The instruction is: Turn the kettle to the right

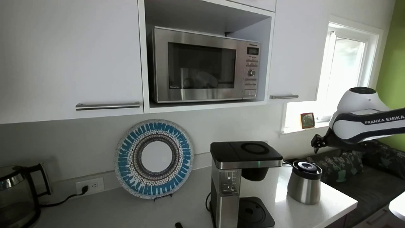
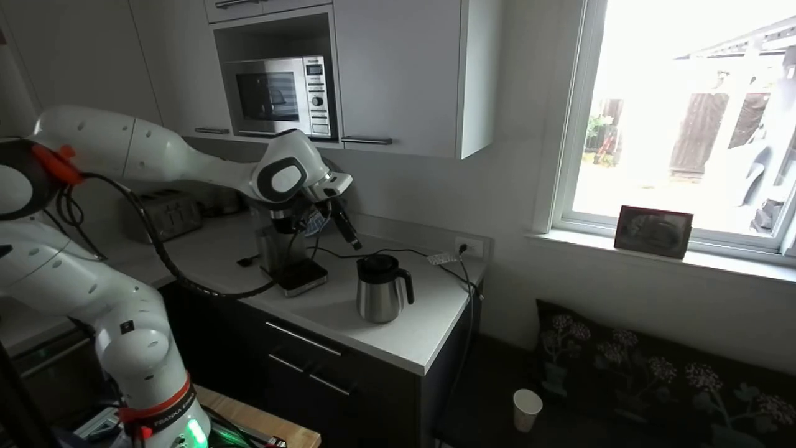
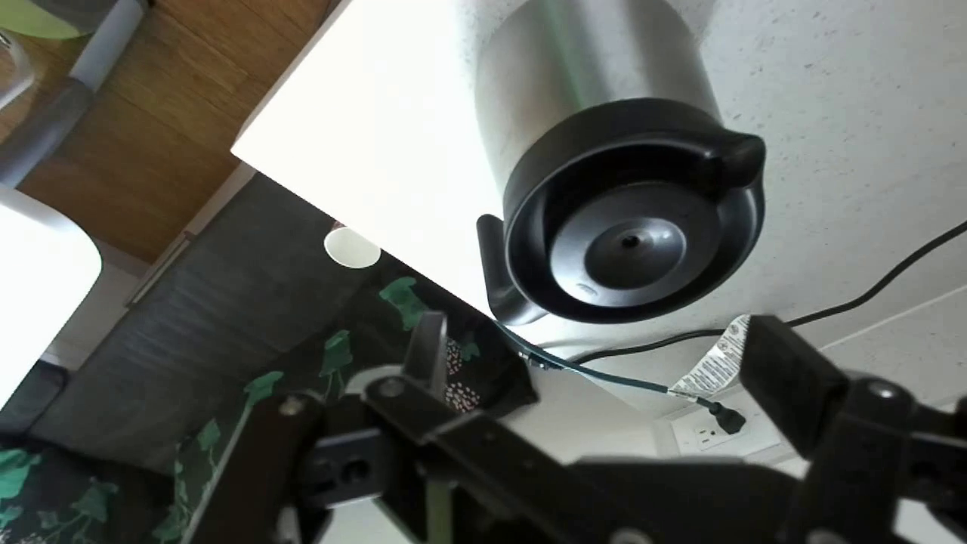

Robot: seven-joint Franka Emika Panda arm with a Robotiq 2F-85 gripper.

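One small steel kettle [image 2: 377, 303] stood upright near the corner of the white surface [image 2: 429, 333], visible in both exterior views. Its black handle [image 2: 408, 287] pointed right in an exterior view; in the wrist view the spout [image 3: 744, 157] lay on the opposite side, and the dark lid [image 3: 589, 261] showed from above. Claw [image 3: 607, 361]: spread wide, its two fingers [image 3: 429, 351] well separated, hanging above lid height and apart from the kettle. From where I stood, the Franka arm [image 2: 152, 152], a black cable [image 2: 166, 261] looping along it, carried the claw near the kettle.

Also noted: a coffee machine [image 1: 227, 148], black-topped with a silver front column, near the kettle but not touching it. A thin cord [image 3: 627, 383] bearing a white tag [image 3: 718, 361] was plugged into the wall outlet [image 2: 476, 247]. A glass kettle [image 1: 14, 202] stood farther along the surface, well apart from the steel one. A toaster [image 2: 174, 214] sat farther back in shade. Overhead, a microwave [image 1: 202, 65] occupied a niche in the white cabinets [image 1: 72, 57]. A framed picture [image 2: 653, 232] stood on the window sill [image 2: 746, 267]; lower down, a white cup [image 2: 527, 410] was near a floral cushion [image 2: 622, 367].
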